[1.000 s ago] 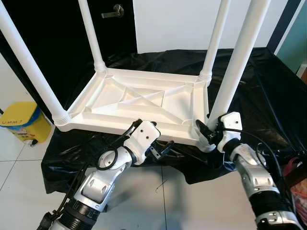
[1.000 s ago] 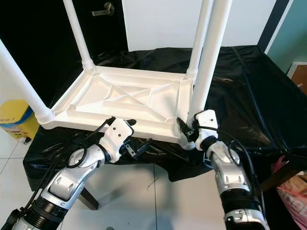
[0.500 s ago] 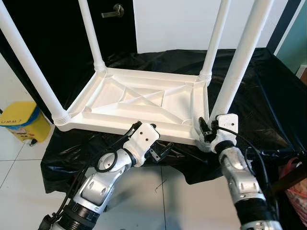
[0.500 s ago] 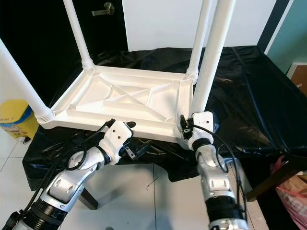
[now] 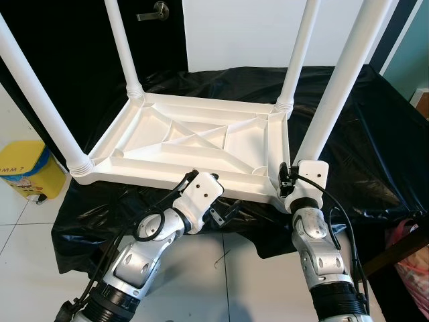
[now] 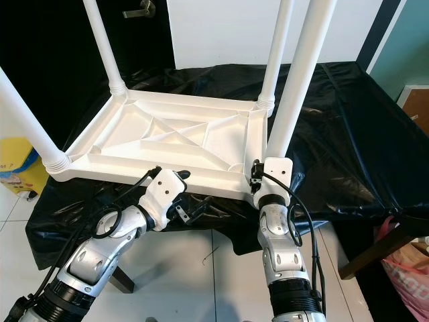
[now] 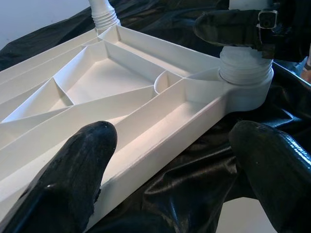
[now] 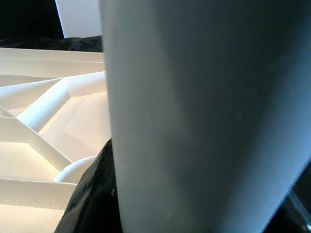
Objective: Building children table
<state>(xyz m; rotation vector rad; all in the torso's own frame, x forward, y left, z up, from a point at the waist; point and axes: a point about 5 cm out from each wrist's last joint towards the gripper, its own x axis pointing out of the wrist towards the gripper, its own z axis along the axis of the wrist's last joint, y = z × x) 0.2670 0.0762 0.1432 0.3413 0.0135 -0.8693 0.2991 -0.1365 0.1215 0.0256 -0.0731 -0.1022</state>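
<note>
The white plastic children's table (image 5: 194,137) lies upside down on a surface (image 5: 375,134) draped in black sheeting, its ribbed underside facing up. Four white legs stand up from its corners: near-left leg (image 5: 40,100), far-left leg (image 5: 120,47), far-right leg (image 5: 298,54) and near-right leg (image 5: 338,80).

The right tool (image 5: 287,181) is at the base of the near-right leg, just above the threaded collar at the near-right corner. In the right wrist view the leg (image 8: 204,116) sits directly in front of the camera with one black finger (image 8: 92,194) against its side. In the left wrist view a black finger (image 7: 228,26) wraps the leg above the collar (image 7: 245,73). The tool is closed around the leg.

The left tool (image 5: 224,209) hangs below the near edge of the tabletop, in front of the black sheeting. In the left wrist view its two fingers (image 7: 73,179) stand wide apart with nothing between them, pointed along the tabletop's near rim (image 7: 160,141).

A yellow bin (image 5: 27,171) stands on the white tiled floor (image 5: 20,248) on the left. A door handle (image 5: 153,9) shows on the dark door behind.
</note>
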